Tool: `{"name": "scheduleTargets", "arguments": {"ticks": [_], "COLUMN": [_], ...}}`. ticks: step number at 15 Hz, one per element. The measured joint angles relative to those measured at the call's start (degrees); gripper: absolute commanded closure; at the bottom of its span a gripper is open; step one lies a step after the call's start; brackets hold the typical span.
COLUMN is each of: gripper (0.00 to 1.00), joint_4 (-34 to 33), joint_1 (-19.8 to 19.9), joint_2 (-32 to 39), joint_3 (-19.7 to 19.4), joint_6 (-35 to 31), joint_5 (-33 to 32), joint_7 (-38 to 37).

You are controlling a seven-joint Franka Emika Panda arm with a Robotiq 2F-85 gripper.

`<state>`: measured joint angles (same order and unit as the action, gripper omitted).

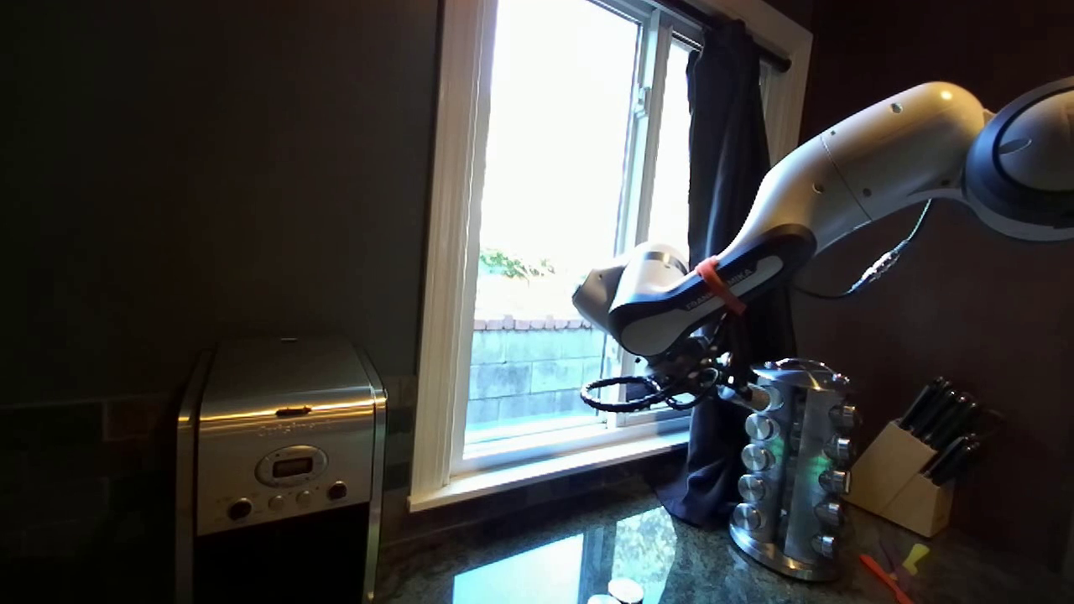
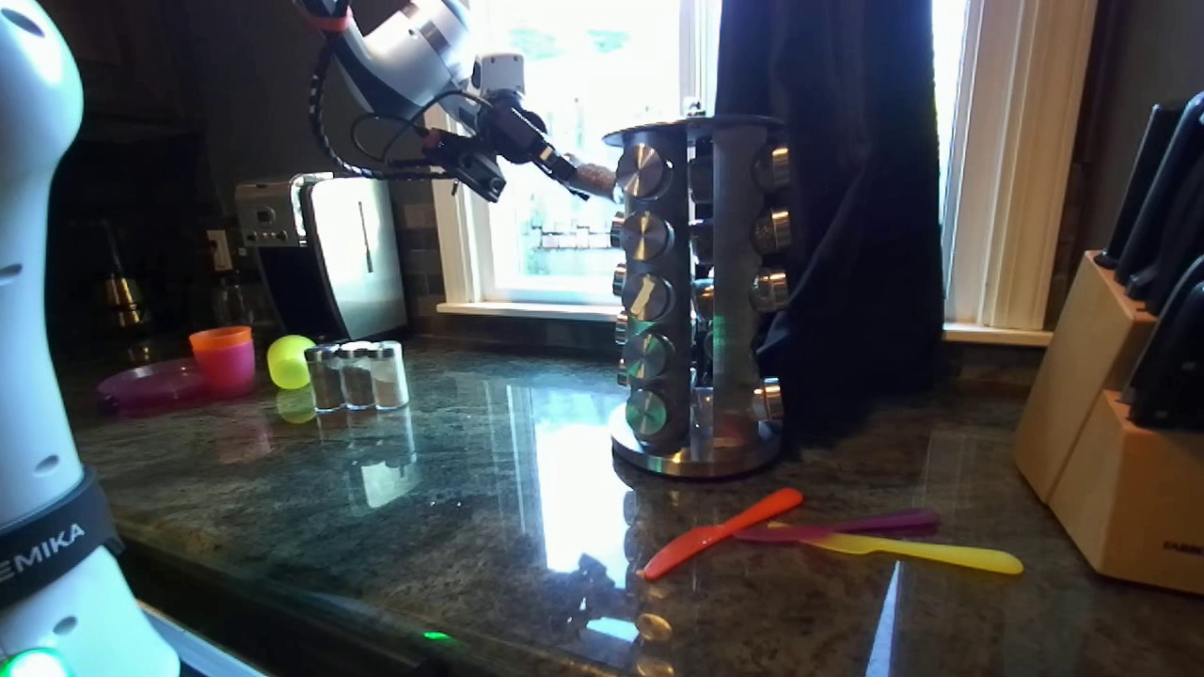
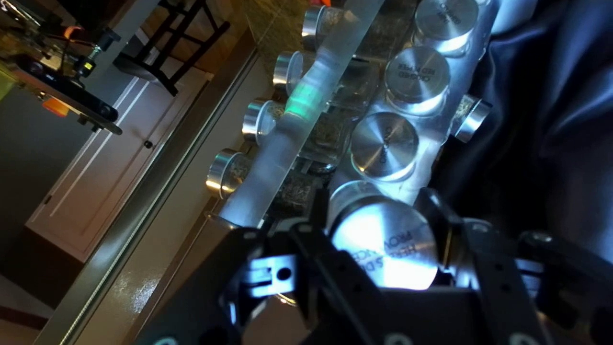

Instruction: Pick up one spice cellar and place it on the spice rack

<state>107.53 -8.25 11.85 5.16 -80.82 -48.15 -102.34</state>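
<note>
The spice rack (image 1: 812,470) is a silvery tiered carousel of shiny-lidded jars, standing upright on the dark counter in both exterior views. At its top tier my gripper (image 2: 571,175) is shut on a spice cellar (image 2: 594,177), a small glass jar with a round metal lid. In the wrist view the lid of this spice cellar (image 3: 385,244) faces the camera between the two dark fingers, in line with a column of lids on the rack (image 3: 263,177). The jar's far end meets the rack's top; how deep it sits in its slot is hidden.
A wooden knife block (image 2: 1082,414) stands beside the rack. An orange knife (image 2: 724,534) and two other plastic knives lie before it. A dark curtain (image 2: 856,235) hangs close behind. Three jars (image 2: 357,376), cups (image 2: 224,362) and a steel appliance (image 1: 285,436) are farther off.
</note>
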Motion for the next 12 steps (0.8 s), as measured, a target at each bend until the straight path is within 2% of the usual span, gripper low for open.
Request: {"name": "scheduleTargets", "arguments": {"ticks": [12], "gripper": [0.76], "joint_4": [3.42], "joint_1": [0.22], "joint_2": [-1.79], "joint_3": [-0.12], "joint_6": [-1.06], "joint_5": [-2.59], "joint_7": [-3.45]}}
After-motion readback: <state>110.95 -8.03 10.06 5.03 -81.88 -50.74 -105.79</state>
